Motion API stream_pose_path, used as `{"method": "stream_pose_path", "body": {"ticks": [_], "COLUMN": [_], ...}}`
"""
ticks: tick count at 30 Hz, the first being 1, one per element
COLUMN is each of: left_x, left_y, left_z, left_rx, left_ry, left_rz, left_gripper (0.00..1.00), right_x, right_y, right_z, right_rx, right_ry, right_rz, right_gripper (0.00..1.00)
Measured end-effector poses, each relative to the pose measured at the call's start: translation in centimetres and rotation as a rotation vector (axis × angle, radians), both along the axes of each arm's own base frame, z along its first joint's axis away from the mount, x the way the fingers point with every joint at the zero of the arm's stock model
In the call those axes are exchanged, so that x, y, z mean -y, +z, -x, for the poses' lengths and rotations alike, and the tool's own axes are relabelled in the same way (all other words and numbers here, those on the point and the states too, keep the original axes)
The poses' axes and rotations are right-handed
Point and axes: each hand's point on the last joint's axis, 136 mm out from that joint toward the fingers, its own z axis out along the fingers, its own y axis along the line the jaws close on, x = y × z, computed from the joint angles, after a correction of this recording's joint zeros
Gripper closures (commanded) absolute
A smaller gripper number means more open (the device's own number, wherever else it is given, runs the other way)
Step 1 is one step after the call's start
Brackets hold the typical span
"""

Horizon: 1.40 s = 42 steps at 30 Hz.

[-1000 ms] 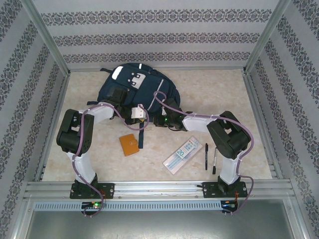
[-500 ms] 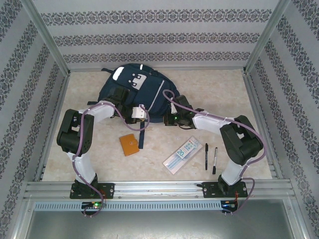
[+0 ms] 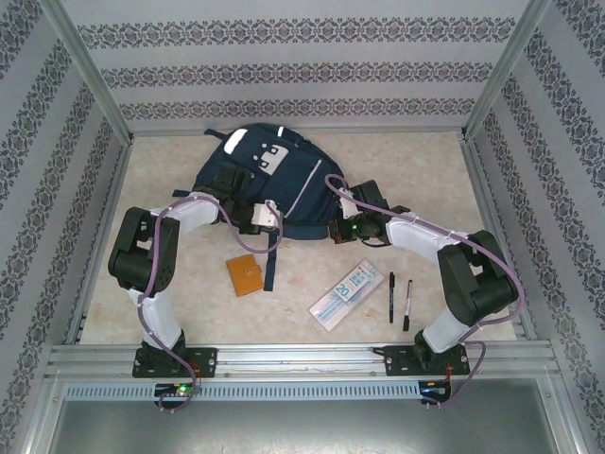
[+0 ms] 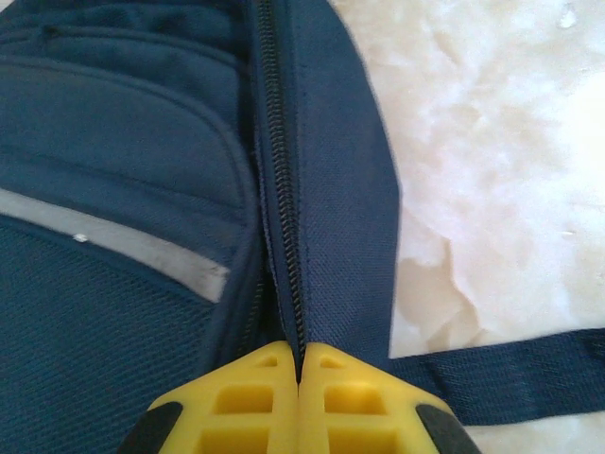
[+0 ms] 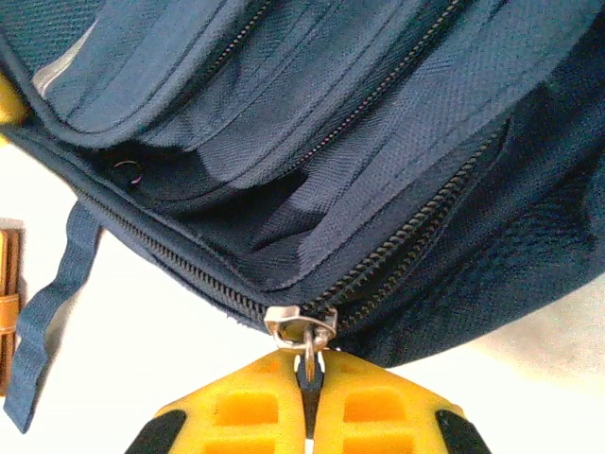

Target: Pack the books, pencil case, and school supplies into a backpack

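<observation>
The navy backpack (image 3: 269, 180) lies at the back of the table. My left gripper (image 3: 280, 225) is shut on the fabric beside the zipper (image 4: 284, 236) at the bag's near edge; its yellow fingers (image 4: 255, 397) pinch that seam. My right gripper (image 3: 331, 230) is shut on the metal zipper pull (image 5: 302, 331), and right of the slider the zipper gapes open (image 5: 198, 241). The orange notebook (image 3: 245, 274) lies in front of the bag, its edge (image 5: 6, 312) also showing in the right wrist view. The pale pencil case (image 3: 345, 294) and two black pens (image 3: 391, 296) (image 3: 407, 303) lie to the right.
A navy strap (image 3: 269, 255) trails from the bag toward the notebook. Metal frame rails (image 3: 284, 355) run along the table's front and sides, and patterned walls close in the back and sides.
My right arm has swung to the right with the zipper pull. The backpack has slid and turned to the right. My left gripper has kept its hold on the seam.
</observation>
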Motion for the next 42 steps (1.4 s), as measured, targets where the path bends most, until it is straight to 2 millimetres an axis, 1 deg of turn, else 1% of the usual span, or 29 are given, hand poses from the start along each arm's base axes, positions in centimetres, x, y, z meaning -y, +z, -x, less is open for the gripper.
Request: {"method": "stream_pose_path", "body": {"ticks": [4, 5, 6, 7, 9, 10, 12, 13, 15, 16, 18, 20, 22, 25, 26, 28, 31, 32, 33, 34, 35, 36, 37, 38, 40, 42], "left_x": [-0.8, -1.2, -1.7, -2.3, -3.4, -3.9, -4.5, -4.7, -5.1, -5.0, -4.7, -4.0, -2.7, -0.1, 0.4, 1.7, 2.4, 2.5, 2.6, 2.7, 3.0, 3.3, 3.6, 3.8, 4.1, 4.2], "left_y": [-0.7, -0.8, -0.9, -0.8, -0.6, -0.6, -0.7, -0.8, -0.8, -0.6, 0.0, 0.9, 1.6, 1.8, 1.9, 1.8, 1.1, 0.8, 0.4, -0.1, -0.6, -1.2, -1.6, -1.9, -2.1, -2.1], "left_z": [-2.0, -2.5, -3.3, -4.0, -5.3, -5.9, -6.3, -6.2, -5.4, -4.6, -3.0, -1.5, 0.4, 2.9, 3.6, 5.2, 6.8, 7.0, 7.2, 7.1, 7.0, 6.9, 6.8, 6.6, 6.1, 5.9], "left_rx": [-0.005, -0.008, -0.006, 0.001, 0.023, 0.041, 0.057, 0.059, 0.052, 0.046, 0.027, 0.019, 0.003, -0.038, -0.048, -0.073, -0.108, -0.116, -0.131, -0.132, -0.128, -0.119, -0.111, -0.099, -0.064, -0.042], "left_ry": [0.078, 0.103, 0.135, 0.169, 0.237, 0.264, 0.299, 0.309, 0.32, 0.309, 0.276, 0.223, 0.143, 0.021, -0.005, -0.069, -0.117, -0.125, -0.13, -0.135, -0.141, -0.148, -0.15, -0.15, -0.151, -0.15], "left_rz": [0.028, 0.036, 0.046, 0.055, 0.066, 0.071, 0.074, 0.074, 0.077, 0.085, 0.096, 0.096, 0.079, 0.049, 0.044, 0.033, 0.012, 0.006, -0.004, -0.018, -0.031, -0.046, -0.058, -0.07, -0.089, -0.103], "left_gripper": [0.87, 0.82, 0.7, 0.67, 0.65, 0.6, 0.53, 0.49, 0.41, 0.4, 0.39, 0.37, 0.35, 0.33, 0.32, 0.33, 0.33, 0.37, 0.46, 0.51, 0.59, 0.73, 0.83, 0.87, 0.89, 0.96], "right_x": [-0.7, -0.9, -1.3, -1.8, -2.8, -3.3, -4.5, -5.0, -5.8, -6.0, -6.3, -6.6, -6.9, -7.2, -7.3, -7.3, -7.3, -7.4, -7.4, -7.4, -7.3, -7.2, -6.9, -6.7, -6.1, -5.5], "right_y": [0.0, 0.1, 0.3, 0.7, 1.2, 1.3, 1.4, 1.3, 1.1, 1.0, 0.9, 0.8, 0.9, 1.2, 1.2, 1.2, 1.2, 1.2, 1.2, 1.2, 1.1, 1.0, 0.8, 0.7, 0.4, 0.4], "right_z": [1.0, 1.3, 1.6, 1.9, 2.6, 3.0, 4.1, 4.7, 6.0, 6.3, 6.6, 6.5, 6.3, 6.2, 6.3, 6.3, 6.4, 6.4, 6.4, 6.5, 6.5, 6.5, 6.4, 6.3, 6.3, 6.3], "right_rx": [-0.004, -0.002, 0.005, 0.014, 0.024, 0.026, 0.021, 0.012, -0.011, -0.021, -0.04, -0.05, -0.055, -0.061, -0.065, -0.07, -0.075, -0.078, -0.081, -0.083, -0.086, -0.09, -0.094, -0.096, -0.104, -0.108], "right_ry": [0.043, 0.054, 0.068, 0.083, 0.111, 0.126, 0.164, 0.18, 0.211, 0.217, 0.225, 0.23, 0.235, 0.241, 0.241, 0.241, 0.242, 0.241, 0.24, 0.236, 0.232, 0.227, 0.22, 0.211, 0.194, 0.182], "right_rz": [0.017, 0.018, 0.019, 0.017, 0.01, 0.006, 0.002, 0.002, 0.005, 0.003, 0.002, -0.001, -0.007, -0.018, -0.021, -0.023, -0.029, -0.032, -0.035, -0.036, -0.036, -0.033, -0.028, -0.023, -0.017, -0.015], "right_gripper": [1.0, 1.0, 1.0, 1.0, 1.0, 1.0, 1.0, 1.0, 1.0, 1.0, 1.0, 1.0, 1.0, 1.0, 1.0, 1.0, 1.0, 1.0, 1.0, 1.0, 1.0, 1.0, 1.0, 1.0, 1.0, 1.0]}}
